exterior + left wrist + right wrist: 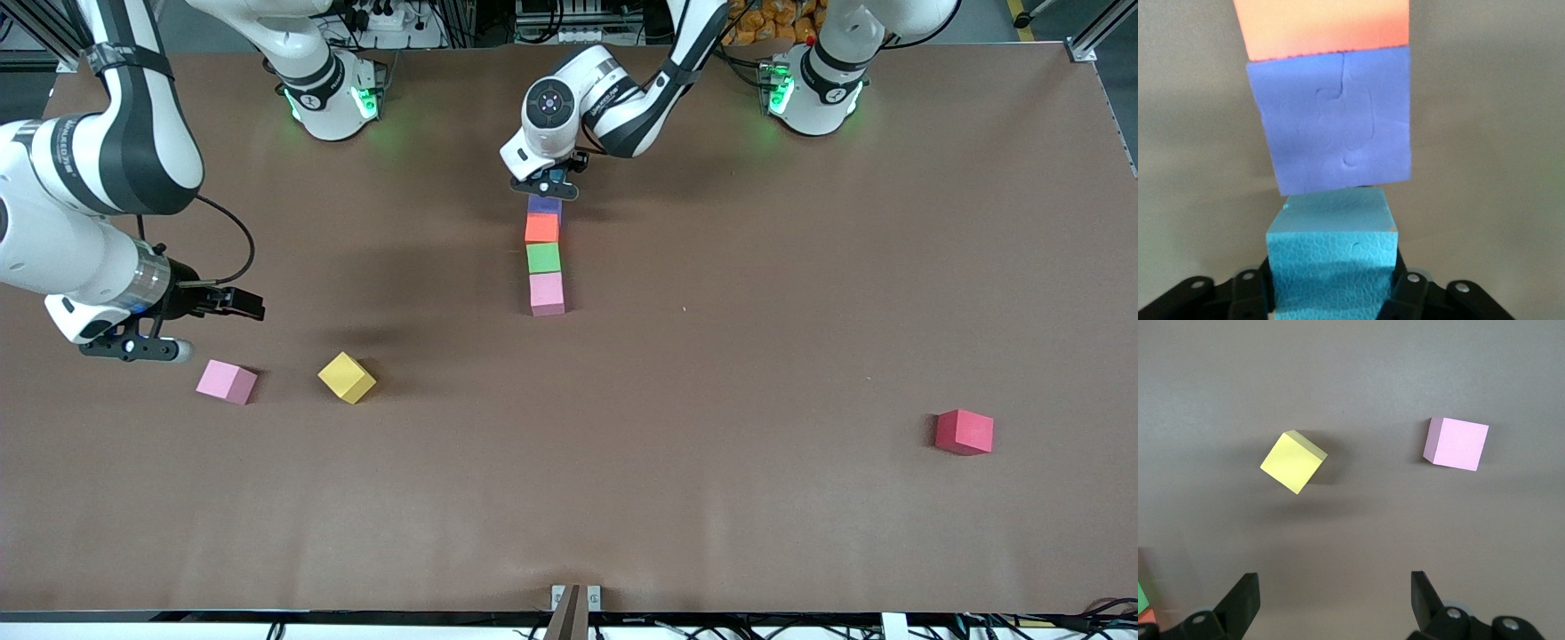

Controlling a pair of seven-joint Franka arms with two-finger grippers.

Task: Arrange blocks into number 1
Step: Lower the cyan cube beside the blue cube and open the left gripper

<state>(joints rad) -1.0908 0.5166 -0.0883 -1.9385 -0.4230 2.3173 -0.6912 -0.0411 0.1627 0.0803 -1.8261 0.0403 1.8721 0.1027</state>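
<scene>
Four blocks lie in a touching line on the table: purple [544, 204], orange [541, 228], green [543, 258] and pink [547, 293], the pink one nearest the front camera. My left gripper [545, 188] is at the purple end of that line, low over the table. In the left wrist view it [1331, 287] is opening around a light blue block [1331, 253] that sits against the purple block [1338, 120]; the orange block [1321, 27] adjoins the purple one. My right gripper [213, 327] hangs open and empty near a loose pink block [226, 380] and a yellow block [347, 377].
The right wrist view shows the yellow block [1293, 462], turned at an angle, and the loose pink block [1457, 444] ahead of the open right gripper [1335, 600]. A red block [964, 432] lies alone toward the left arm's end of the brown table [711, 498].
</scene>
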